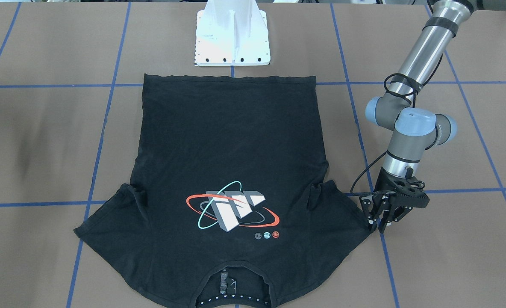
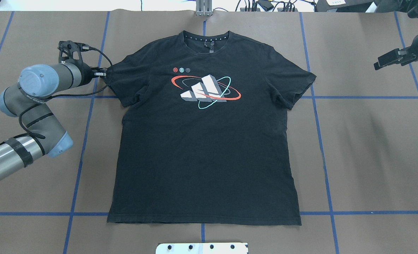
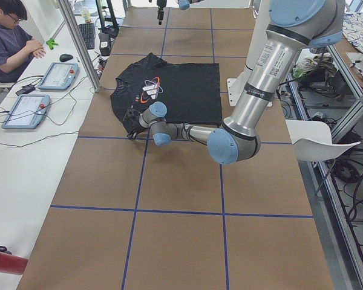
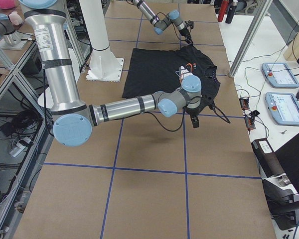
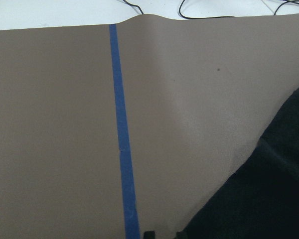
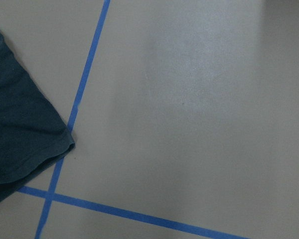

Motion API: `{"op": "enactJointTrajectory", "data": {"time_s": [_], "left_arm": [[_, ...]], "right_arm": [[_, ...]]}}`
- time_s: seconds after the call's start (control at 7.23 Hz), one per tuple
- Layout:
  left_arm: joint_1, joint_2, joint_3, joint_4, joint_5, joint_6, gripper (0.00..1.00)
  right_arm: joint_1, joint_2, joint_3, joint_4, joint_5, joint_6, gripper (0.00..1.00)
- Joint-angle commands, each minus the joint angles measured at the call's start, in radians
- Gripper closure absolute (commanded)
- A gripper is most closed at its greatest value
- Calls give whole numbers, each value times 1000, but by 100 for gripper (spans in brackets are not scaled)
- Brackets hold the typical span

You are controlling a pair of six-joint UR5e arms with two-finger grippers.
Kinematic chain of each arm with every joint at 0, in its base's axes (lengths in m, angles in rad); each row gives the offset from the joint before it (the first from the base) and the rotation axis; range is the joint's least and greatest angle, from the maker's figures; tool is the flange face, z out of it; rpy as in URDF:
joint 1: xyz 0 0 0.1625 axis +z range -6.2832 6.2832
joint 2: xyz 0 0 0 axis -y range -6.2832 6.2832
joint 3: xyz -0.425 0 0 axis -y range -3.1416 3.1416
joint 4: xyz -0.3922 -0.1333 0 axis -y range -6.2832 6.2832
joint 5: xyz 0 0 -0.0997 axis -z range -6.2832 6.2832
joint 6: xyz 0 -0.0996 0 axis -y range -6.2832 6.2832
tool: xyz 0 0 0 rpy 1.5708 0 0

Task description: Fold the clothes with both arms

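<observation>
Collar nearest the front camera, the black T-shirt (image 1: 231, 141) lies flat, graphic up, centred on the desk (image 1: 449, 265). I read the left tool (image 1: 379, 222) with fingers slightly apart, tips down at one sleeve (image 1: 347, 214) hem. Right tool (image 2: 389, 60) hangs well apart beyond the opposite sleeve; I cannot tell its state.

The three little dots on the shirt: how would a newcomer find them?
Find the black T-shirt spread flat on the brown table. On its chest, between the collar and the ringed block graphic, sits a row of three dots. They alone are tiny circles: red, teal, grey.
</observation>
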Motion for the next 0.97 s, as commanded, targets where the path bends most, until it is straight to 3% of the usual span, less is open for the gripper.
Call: {"op": "enactJointTrajectory", "data": {"time_s": [0.0, 0.83], "left_arm": [[-1, 3, 0, 0, 0, 3, 61], [2, 3, -1, 0, -2, -4, 65]], "right_arm": [[-2, -1, -3, 0, -1, 0, 0], [-6, -1, -6, -2, -17, 0, 0]]}}
